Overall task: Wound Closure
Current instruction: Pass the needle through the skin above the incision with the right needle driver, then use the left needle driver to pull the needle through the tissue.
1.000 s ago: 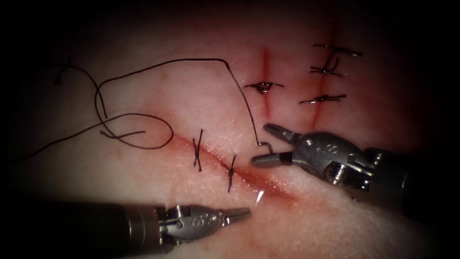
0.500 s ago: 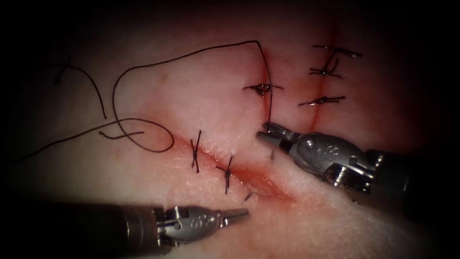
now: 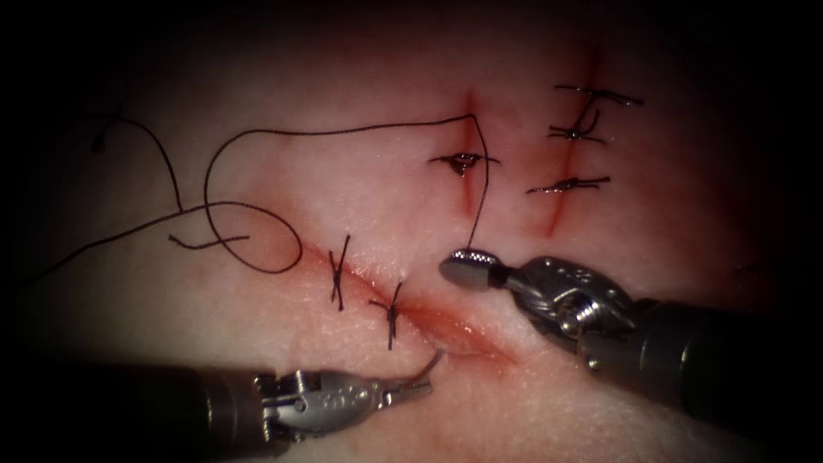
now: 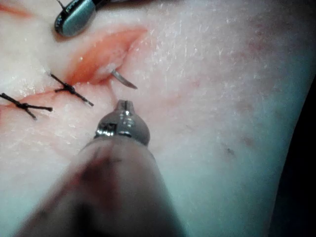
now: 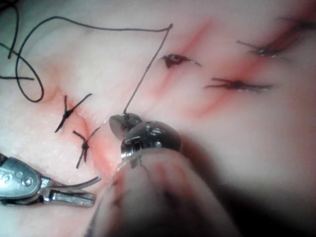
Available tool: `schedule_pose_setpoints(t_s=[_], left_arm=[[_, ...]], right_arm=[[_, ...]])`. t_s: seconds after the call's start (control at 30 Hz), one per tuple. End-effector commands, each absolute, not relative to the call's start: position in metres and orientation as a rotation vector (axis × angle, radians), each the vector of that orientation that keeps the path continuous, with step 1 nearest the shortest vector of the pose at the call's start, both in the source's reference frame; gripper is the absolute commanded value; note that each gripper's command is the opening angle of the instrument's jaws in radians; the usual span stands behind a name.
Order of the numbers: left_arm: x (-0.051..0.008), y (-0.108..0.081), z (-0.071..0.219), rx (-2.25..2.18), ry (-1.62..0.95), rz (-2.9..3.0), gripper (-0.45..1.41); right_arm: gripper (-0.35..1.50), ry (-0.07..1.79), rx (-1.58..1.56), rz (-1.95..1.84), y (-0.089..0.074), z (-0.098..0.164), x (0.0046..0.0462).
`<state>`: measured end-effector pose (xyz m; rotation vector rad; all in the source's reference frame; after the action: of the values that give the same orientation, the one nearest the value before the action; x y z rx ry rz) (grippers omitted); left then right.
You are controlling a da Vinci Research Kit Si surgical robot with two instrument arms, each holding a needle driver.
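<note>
My view is mostly tissue [image 3: 257,343], pale pork belly with one long cut [image 3: 446,330] running diagonally across the middle, red fluid [image 3: 429,317] along its open lower stretch. Two cross stitches [image 3: 339,273] already sit over the cut's upper-left part. Further back, two shorter cuts carry older stitches [image 3: 570,183].

My right tool [image 3: 467,267] comes in from the right, jaws pressed together on the needle's tail end, where the thread [image 3: 343,131] joins, just right of the cut. That same tip shows in the right wrist view [image 5: 121,123].

My left tool [image 3: 416,390] lies low on the cut's left side, pointing right. Its jaws are closed just short of the needle [image 3: 431,364], tip emerging from the tissue on the left edge of the cut. The left wrist view shows the needle [image 4: 123,80] poking out of the cut lip, the tool [image 4: 124,104] just short of it.

Thread runs up from the right jaws, bends left, then loops loosely at far left.
</note>
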<state>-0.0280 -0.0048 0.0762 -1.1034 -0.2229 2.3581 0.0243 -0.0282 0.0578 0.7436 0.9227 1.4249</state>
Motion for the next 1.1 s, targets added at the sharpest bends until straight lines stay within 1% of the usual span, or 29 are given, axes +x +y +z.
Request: schedule_pose_setpoints(t_s=[0.03,0.2,0.23,0.27,0.3,0.33,0.37,0.43,0.47,0.6,0.63,0.77,0.8,1.03,1.1], left_arm=[[-0.0283,-0.005,0.077,-1.099,-0.226,2.358,-0.4],[-0.0278,-0.005,0.076,-1.092,-0.236,2.359,-0.37],[-0.0278,-0.004,0.076,-1.094,-0.23,2.355,-0.32],[-0.0278,-0.004,0.076,-1.115,-0.237,2.347,-0.28],[-0.0277,-0.004,0.076,-1.141,-0.235,2.334,-0.21],[-0.0277,-0.004,0.076,-1.172,-0.228,2.317,-0.16],[-0.0277,-0.004,0.076,-1.212,-0.22,2.296,-0.1],[-0.0276,-0.004,0.076,-1.269,-0.248,2.269,0.12],[-0.0275,-0.003,0.076,-1.296,-0.267,2.263,0.27],[-0.0268,-0.002,0.077,-1.383,-0.241,2.334,0.52],[-0.0265,-0.002,0.077,-1.413,-0.227,2.374,0.57],[-0.0261,0.0,0.077,-1.503,-0.159,2.506,0.61],[-0.0261,0.0,0.077,-1.547,-0.142,2.545,0.57],[-0.0269,0.001,0.077,-1.899,-0.062,2.696,0.57],[-0.0274,0.0,0.077,-2.024,-0.019,2.707,0.61]], right_arm=[[-0.35,0.922,0.775,1.422,-0.029,0.058,0.0255],[-0.35,0.938,0.822,1.392,-0.03,0.057,0.0255],[0.46,0.974,0.82,1.392,-0.029,0.057,0.0254],[0.62,1.016,0.829,1.387,-0.029,0.057,0.0251],[0.89,1.048,0.837,1.385,-0.029,0.057,0.0248],[1.08,1.073,0.84,1.389,-0.028,0.057,0.0245],[1.21,1.071,0.846,1.392,-0.028,0.057,0.0239],[1.26,1.083,0.826,1.346,-0.027,0.057,0.0227],[1.26,1.095,0.816,1.321,-0.026,0.057,0.0218],[1.33,1.153,0.835,1.253,-0.024,0.057,0.0189],[1.38,1.164,0.837,1.224,-0.023,0.057,0.0173],[1.34,1.173,0.86,1.171,-0.022,0.057,0.0151],[1.33,1.175,0.862,1.157,-0.022,0.058,0.0144],[1.33,1.177,0.837,1.149,-0.022,0.059,0.0136],[1.33,1.179,0.832,1.145,-0.023,0.06,0.0136]])
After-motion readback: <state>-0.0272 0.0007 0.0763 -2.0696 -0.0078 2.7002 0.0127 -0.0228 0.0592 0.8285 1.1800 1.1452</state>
